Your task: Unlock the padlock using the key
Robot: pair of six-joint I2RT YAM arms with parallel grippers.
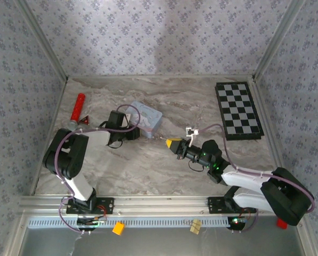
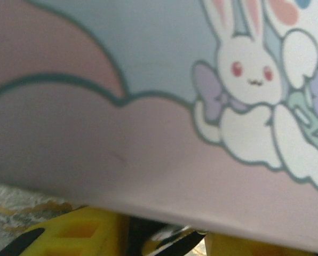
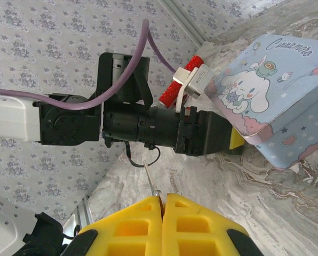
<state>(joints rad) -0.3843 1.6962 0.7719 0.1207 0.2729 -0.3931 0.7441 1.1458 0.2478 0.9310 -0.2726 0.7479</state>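
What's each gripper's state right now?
Left gripper: cannot tell, right up at the tin.
Right gripper: closed on the key.

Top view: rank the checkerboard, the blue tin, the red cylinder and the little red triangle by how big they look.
Largest to smallest:
checkerboard
blue tin
red cylinder
red triangle

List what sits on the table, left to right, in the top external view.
Red cylinder with a silver end → pale blue rectangular tin → black-and-white checkered board.
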